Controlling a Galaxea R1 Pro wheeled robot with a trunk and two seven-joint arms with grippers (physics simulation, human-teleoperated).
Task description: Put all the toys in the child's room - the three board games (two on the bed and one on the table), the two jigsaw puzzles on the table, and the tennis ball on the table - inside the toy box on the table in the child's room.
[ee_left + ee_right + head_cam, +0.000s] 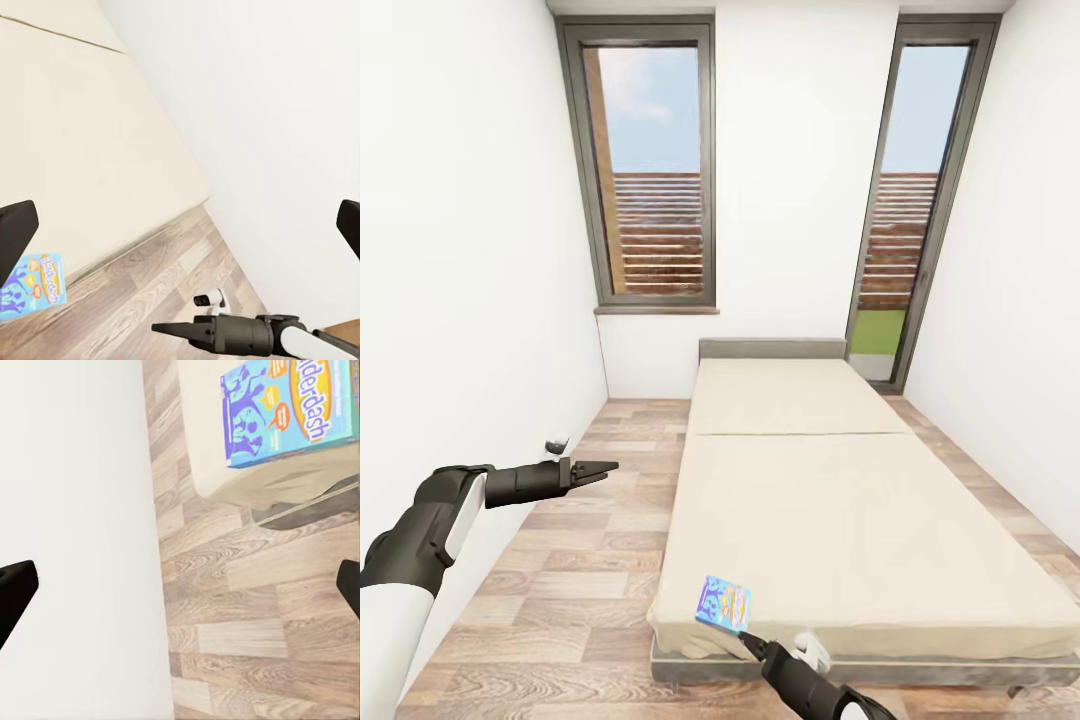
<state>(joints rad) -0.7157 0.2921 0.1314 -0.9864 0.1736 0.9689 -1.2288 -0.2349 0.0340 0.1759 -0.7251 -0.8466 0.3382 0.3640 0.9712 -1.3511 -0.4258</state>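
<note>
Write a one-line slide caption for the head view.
Blue board game lies at the bed's near corner, right gripper beside it, left gripper over the wood floor.

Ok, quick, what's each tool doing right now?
Left tool: open, holding nothing.
Right tool: open, empty, close to the flat blue printed card box.
</note>
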